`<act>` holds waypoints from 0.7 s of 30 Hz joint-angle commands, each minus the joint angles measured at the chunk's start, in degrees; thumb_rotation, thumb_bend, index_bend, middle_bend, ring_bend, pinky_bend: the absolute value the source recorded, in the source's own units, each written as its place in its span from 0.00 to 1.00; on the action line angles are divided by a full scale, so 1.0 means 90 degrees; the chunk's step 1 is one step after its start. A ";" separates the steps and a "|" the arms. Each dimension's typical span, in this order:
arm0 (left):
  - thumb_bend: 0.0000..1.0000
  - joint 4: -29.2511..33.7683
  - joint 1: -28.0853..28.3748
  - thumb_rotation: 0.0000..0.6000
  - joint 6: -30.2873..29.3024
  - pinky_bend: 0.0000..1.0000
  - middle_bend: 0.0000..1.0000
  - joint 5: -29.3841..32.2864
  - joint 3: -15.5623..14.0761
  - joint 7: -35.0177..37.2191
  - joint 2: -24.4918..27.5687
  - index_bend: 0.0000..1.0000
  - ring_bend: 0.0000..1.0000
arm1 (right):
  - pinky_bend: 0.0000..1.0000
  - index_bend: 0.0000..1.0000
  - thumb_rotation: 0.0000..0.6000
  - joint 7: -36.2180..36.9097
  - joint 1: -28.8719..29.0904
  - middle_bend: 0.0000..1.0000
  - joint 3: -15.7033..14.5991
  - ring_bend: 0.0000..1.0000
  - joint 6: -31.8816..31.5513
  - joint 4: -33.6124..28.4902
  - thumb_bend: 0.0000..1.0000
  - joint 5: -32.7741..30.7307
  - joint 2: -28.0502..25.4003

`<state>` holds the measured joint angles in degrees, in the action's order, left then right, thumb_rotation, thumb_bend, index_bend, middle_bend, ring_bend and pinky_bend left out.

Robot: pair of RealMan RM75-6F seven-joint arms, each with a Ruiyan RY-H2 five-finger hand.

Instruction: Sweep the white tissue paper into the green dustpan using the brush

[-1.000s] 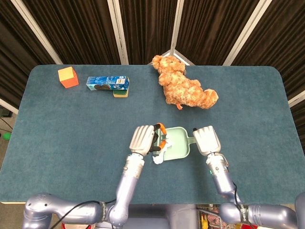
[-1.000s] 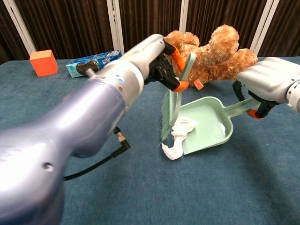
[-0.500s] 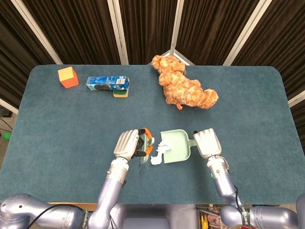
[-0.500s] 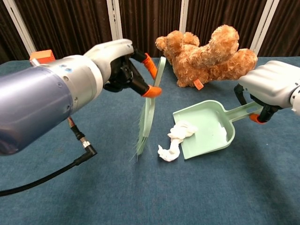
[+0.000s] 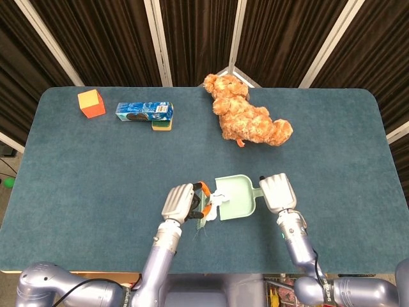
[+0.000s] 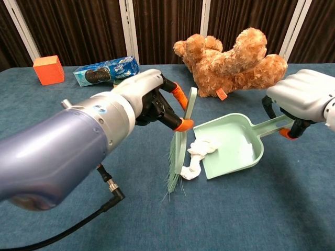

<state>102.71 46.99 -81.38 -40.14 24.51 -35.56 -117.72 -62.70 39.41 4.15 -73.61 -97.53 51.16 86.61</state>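
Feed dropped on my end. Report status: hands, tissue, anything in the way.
Left hand holds brush, bristles on table beside tissue. Right hand grips dustpan handle. Tissue draped over pan lip, half in. Path clear.

Desk (image 5: pixel 77 192): dustpan (image 6: pixel 233 146) near front centre, tissue paper (image 6: pixel 198 157) lying across its open left lip, brush (image 6: pixel 178 157) just left of tissue. Teddy bear (image 5: pixel 249 118) behind dustpan. Cookie box (image 5: pixel 144 111) and block (image 5: pixel 91 103) far back left.
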 commanded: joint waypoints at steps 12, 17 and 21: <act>0.65 -0.1818 0.0532 1.00 0.0173 1.00 1.00 -0.0745 0.0781 0.1108 -0.1263 0.79 0.99 | 0.86 0.67 1.00 0.0062 0.0012 0.84 -0.0055 0.83 0.0044 -0.0082 0.45 0.0126 -0.0053; 0.64 -0.2026 0.0816 1.00 0.0158 1.00 1.00 -0.0648 0.0862 0.1411 -0.1365 0.79 0.99 | 0.86 0.67 1.00 0.0136 -0.0012 0.85 -0.0061 0.83 0.0068 -0.0034 0.45 0.0119 -0.0080; 0.63 -0.2113 0.1104 1.00 0.0037 1.00 1.00 -0.0606 0.0932 0.1635 -0.1365 0.79 0.99 | 0.86 0.67 1.00 0.0203 -0.0032 0.85 -0.0073 0.83 0.0102 0.0027 0.45 0.0120 -0.0115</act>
<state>84.10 56.16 -80.56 -45.90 32.51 -21.58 -129.99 -60.99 39.18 3.52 -72.75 -97.39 52.24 85.66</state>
